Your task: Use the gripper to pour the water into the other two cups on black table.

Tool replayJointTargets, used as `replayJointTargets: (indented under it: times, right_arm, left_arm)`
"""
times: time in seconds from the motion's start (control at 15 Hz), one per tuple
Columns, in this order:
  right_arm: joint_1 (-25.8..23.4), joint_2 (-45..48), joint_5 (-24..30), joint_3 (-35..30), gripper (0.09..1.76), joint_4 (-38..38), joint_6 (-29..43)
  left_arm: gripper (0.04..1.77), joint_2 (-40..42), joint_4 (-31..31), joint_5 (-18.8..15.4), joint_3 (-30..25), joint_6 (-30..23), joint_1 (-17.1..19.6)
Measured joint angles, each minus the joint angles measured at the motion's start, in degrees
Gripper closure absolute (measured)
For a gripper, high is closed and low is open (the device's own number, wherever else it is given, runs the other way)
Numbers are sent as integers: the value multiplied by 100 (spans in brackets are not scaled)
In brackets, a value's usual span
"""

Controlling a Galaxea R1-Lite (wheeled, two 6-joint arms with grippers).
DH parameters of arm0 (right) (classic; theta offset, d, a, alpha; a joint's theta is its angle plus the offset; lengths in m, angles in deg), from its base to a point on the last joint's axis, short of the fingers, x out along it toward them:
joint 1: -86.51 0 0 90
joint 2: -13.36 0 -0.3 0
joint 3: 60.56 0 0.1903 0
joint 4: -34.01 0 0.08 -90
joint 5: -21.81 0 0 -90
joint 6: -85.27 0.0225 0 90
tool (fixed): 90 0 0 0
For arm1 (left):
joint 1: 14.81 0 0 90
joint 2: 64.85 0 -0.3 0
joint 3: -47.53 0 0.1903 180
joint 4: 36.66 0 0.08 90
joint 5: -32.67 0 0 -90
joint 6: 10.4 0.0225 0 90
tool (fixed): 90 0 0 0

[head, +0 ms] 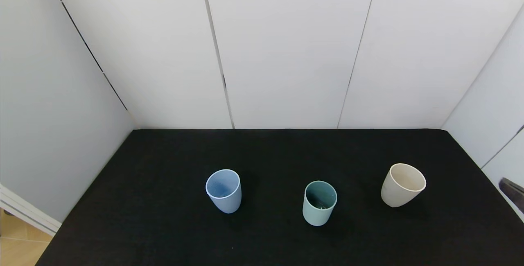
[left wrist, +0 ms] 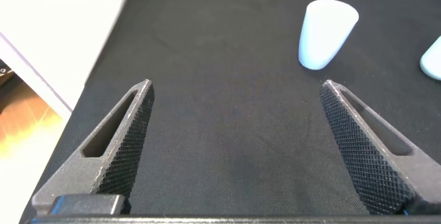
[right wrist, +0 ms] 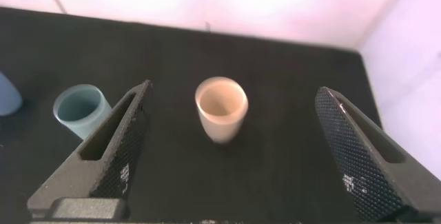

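Three tumblers stand upright in a row on the black table [head: 163, 225]: light blue [head: 223, 190] on the left, teal-green [head: 319, 202] in the middle, cream-beige [head: 402, 185] on the right. A faint glint shows low inside the teal-green one; no water is plainly visible. My right gripper [right wrist: 234, 89] is open and empty, hovering short of the cream-beige cup [right wrist: 220, 109]; only a dark tip of it [head: 513, 192] shows at the head view's right edge. My left gripper [left wrist: 238, 86] is open and empty over bare table, short of the light blue cup [left wrist: 327, 34].
White wall panels [head: 286, 53] close the table's far side and both flanks. The table's left edge drops to a wooden floor [head: 20, 245]. The teal-green cup [right wrist: 81, 110] also shows in the right wrist view, to one side of the cream-beige cup.
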Motion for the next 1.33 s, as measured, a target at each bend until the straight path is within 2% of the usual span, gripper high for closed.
replayJointTargets:
  times: [0.2, 0.47, 0.87, 1.07, 1.27, 1.33]
  right_arm:
    - [-395, 1165, 24, -747, 15, 0, 140]
    - [-574, 2522, -91, -1193, 15, -22, 172]
    - [-695, 3674, -330, -1958, 15, -50, -155]
    - [-758, 4251, -227, -2035, 15, -646, -193]
    - [-797, 4645, -183, -2046, 15, -1591, -107]
    - [-802, 4710, -13, -2046, 15, -1952, -9]
  left_arm:
    - [9, 0, 2, 0, 0, 0, 0]
    - [9, -2, 0, 0, 0, 0, 0]
    - [9, -2, 2, -2, 0, 0, 0]
    - [9, 0, 0, 0, 0, 0, 0]
    - [9, 0, 0, 0, 0, 2, 0]
    - [9, 0, 0, 0, 0, 2, 0]
